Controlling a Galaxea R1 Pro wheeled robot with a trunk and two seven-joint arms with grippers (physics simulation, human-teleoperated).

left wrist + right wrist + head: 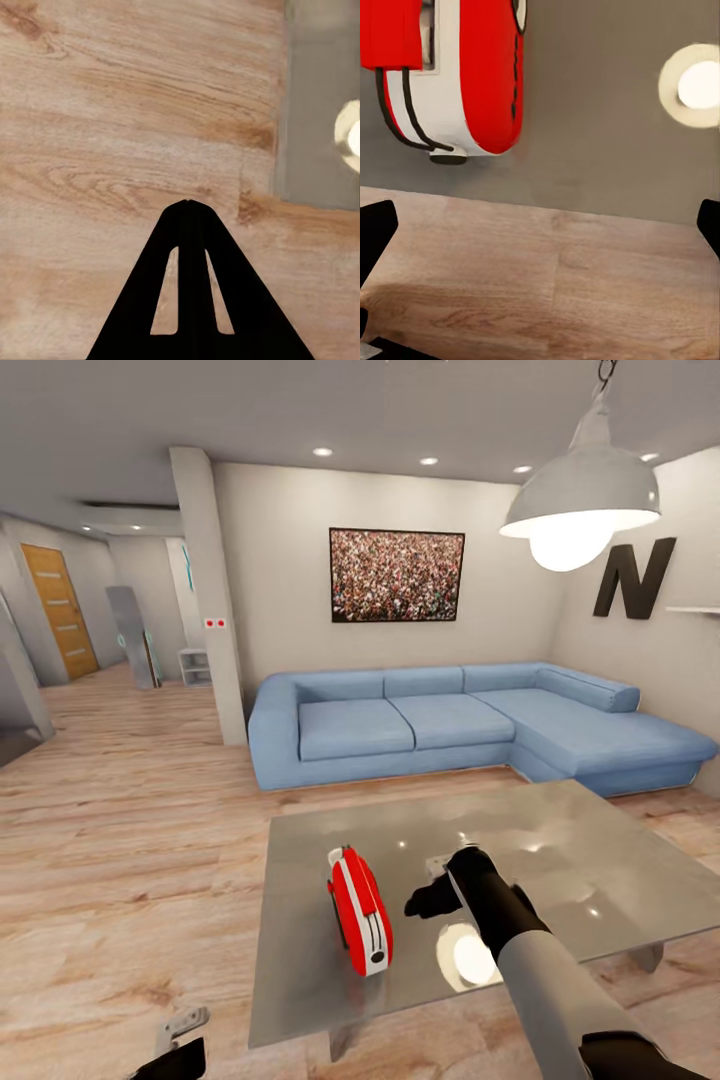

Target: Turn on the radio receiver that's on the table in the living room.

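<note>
Radio receiver (359,910) stands upright on your worktop (600,840), toward its near-left part, at about 9 o'clock from your right hand (425,905). That hand hovers over the glossy top, close beside the receiver but apart from it, fingers (376,225) spread wide. Your left hand (189,206) hangs over the wood floor (120,860) at 7 o'clock, fingers pressed together.

right arm (545,970): showing a grey forearm sleeve, glossy black wrist | right gripper (432,901): showing black fingers | left gripper (189,217): showing matte black, slotted, tapering fingers
</note>
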